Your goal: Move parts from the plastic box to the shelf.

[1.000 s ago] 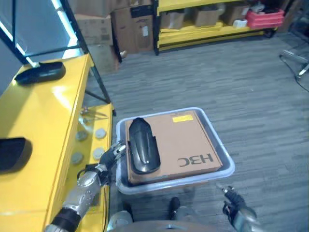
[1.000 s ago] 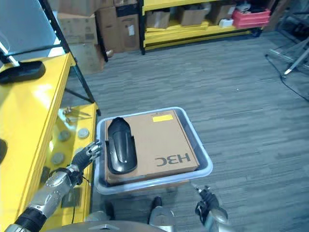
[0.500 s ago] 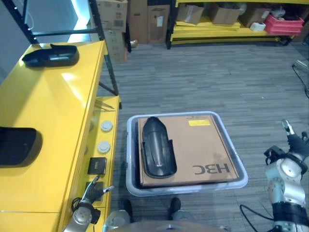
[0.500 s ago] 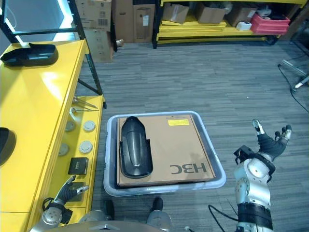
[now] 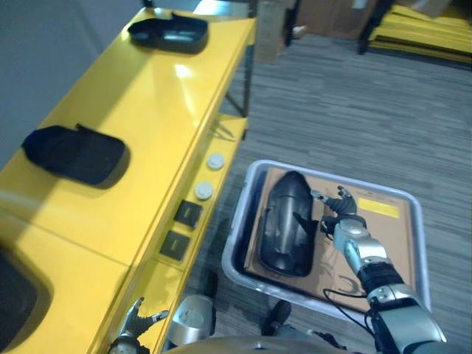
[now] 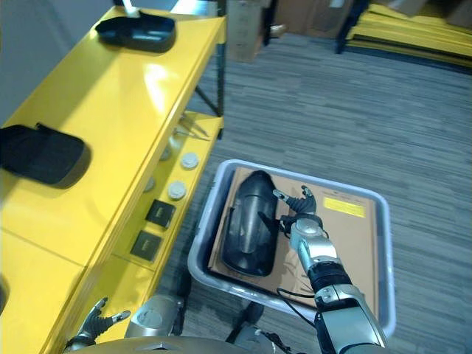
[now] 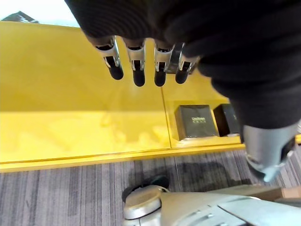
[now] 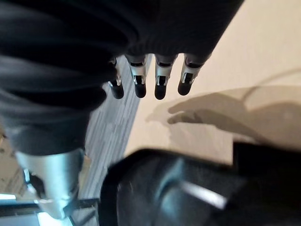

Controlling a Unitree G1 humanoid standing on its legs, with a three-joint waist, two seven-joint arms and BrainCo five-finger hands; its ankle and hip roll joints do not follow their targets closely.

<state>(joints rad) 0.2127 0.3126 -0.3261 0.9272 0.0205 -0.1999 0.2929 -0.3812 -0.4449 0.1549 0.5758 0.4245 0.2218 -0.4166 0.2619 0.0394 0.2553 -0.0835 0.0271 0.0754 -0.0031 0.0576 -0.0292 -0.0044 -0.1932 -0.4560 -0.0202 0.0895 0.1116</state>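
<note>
A grey plastic box [image 5: 237,243] stands on the floor beside the yellow shelf [image 5: 140,110]. In it a long black moulded part [image 5: 286,232] lies on a brown cardboard box [image 5: 383,228]. My right hand [image 5: 341,221] hovers open over the cardboard, right next to the part's edge; its straight fingers [image 8: 160,84] hold nothing. My left hand [image 5: 136,324] hangs low by the shelf's front, its fingers [image 7: 137,66] straight and empty. On the shelf top lie two black parts, one far [image 5: 168,33] and one nearer [image 5: 74,153].
A lower shelf ledge carries four white discs [image 5: 209,177] and two small black blocks [image 5: 180,228]. A third dark part [image 5: 15,310] shows at the shelf's near end. Yellow racks [image 5: 420,37] stand far across the grey floor.
The camera has swung towards the shelf. My right hand came in from the floor side to above the box, beside the black part. My left hand has moved down low, still open.
</note>
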